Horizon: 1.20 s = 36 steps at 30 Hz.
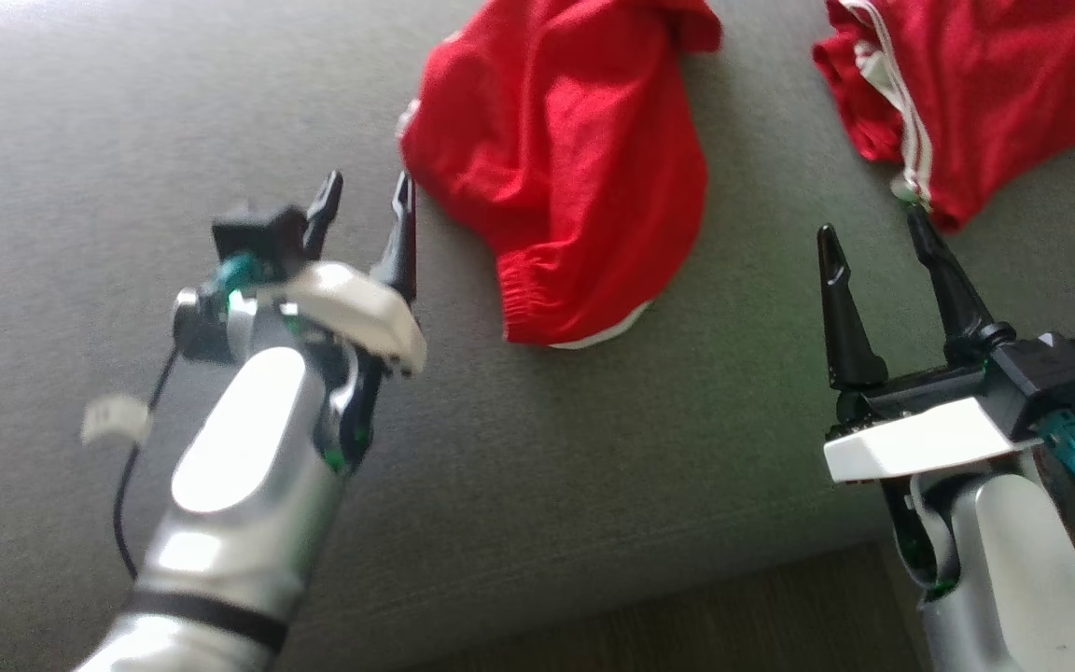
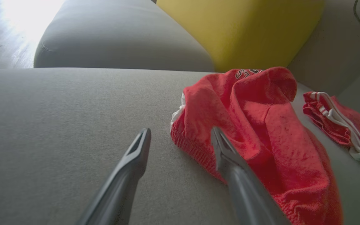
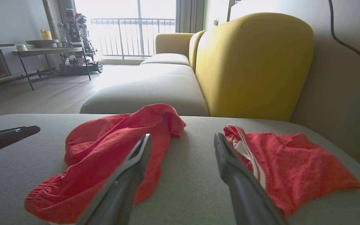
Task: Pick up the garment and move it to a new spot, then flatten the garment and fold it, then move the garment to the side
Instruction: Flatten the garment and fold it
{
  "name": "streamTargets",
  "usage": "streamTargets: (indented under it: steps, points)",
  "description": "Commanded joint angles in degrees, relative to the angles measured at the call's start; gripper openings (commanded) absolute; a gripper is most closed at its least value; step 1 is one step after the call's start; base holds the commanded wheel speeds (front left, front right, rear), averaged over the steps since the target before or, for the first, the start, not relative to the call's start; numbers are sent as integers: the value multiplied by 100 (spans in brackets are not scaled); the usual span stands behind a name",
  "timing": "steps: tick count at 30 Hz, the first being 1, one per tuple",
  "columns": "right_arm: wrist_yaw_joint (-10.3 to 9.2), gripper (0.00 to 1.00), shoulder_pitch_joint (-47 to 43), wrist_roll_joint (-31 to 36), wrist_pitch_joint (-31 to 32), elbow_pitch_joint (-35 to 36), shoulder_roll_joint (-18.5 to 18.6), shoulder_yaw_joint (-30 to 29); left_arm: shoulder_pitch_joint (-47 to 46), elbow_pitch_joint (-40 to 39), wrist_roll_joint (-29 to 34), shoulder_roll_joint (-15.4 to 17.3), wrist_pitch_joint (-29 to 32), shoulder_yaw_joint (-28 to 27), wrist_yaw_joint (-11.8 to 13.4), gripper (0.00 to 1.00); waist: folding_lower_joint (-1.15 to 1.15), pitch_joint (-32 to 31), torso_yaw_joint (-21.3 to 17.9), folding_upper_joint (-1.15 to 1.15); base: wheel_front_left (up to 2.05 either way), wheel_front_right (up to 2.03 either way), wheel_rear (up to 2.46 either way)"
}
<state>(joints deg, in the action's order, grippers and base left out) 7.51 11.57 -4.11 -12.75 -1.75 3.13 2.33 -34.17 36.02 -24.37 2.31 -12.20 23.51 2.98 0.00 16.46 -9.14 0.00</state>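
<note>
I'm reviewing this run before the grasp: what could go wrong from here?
Two red pieces lie apart on the sofa; the right end effector hovers near the striped garment, so the arms may take different pieces. The crumpled garment by the left end effector is bunched, so a pinch may catch several layers.

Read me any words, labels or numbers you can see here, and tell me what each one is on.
Dark lettering on the top fold of the plain red shorts, left wrist view: cut off by the fold and too blurred to read.
Nothing else is readable.
</note>
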Motion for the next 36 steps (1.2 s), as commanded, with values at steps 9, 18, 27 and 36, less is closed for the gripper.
streamTargets:
  steps: [9, 18, 27, 36]
  points:
    - [-2, 100, 257, -97, -45, 469, -24, 297, -1432, 1303, 7, 79, 391, -14, -72, 100, 0, 589, -649, 0, 0, 0, 0]
    - [-2, 100, 298, -132, -108, 565, -24, 320, -2006, 2036, 75, 221, 60, 39, -186, 0, 0, 690, -757, 0, 0, 0, 0]
    - [-2, 100, 351, -188, -153, 521, -25, 321, -2622, 2243, 286, 911, -222, -64, 12, 0, 0, 665, -671, 0, 0, 0, 0]
    - [-2, 100, 497, -235, -183, 408, -25, 472, -3362, 2773, 746, 1906, -6, 95, 430, 0, 0, 686, -710, 0, 0, 0, 0]
